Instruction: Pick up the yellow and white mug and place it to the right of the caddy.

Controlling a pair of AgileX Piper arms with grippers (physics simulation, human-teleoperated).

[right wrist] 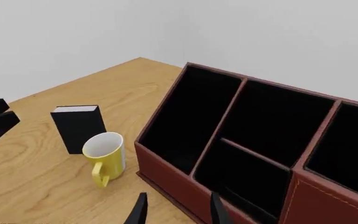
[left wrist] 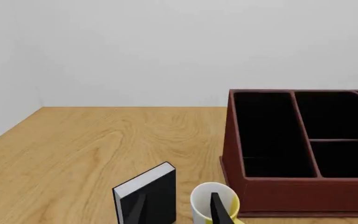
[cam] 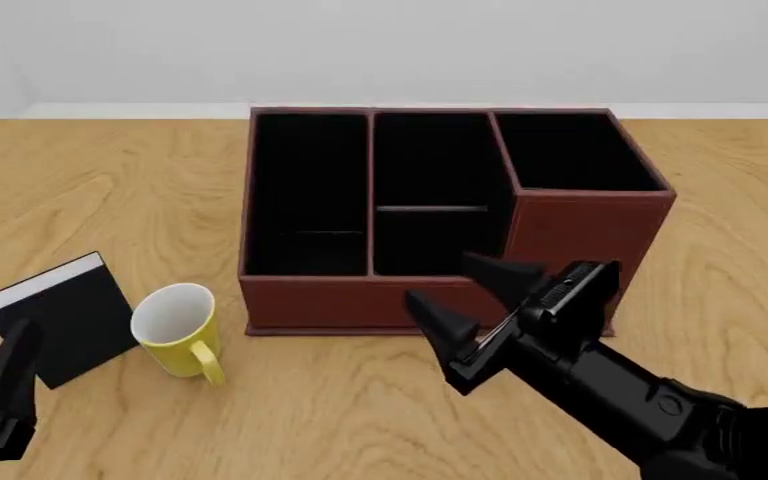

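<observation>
The yellow and white mug (cam: 175,328) stands upright on the table just left of the caddy's front left corner, with its handle toward the near edge. It also shows in both wrist views, as the mug (left wrist: 211,203) and the mug (right wrist: 106,152). The reddish-brown caddy (cam: 558,230) with black compartments fills the middle of the table. My right gripper (cam: 471,298) hovers open in front of the caddy's front wall, holding nothing. My left gripper (cam: 0,392) sits low at the near left corner, open and empty, with the mug and the book ahead of its fingers (left wrist: 219,207).
A black book with white page edges (cam: 61,318) stands tilted just left of the mug, close to it. Bare wooden table (cam: 718,260) lies to the right of the caddy and along the near edge. A white wall rises behind the table.
</observation>
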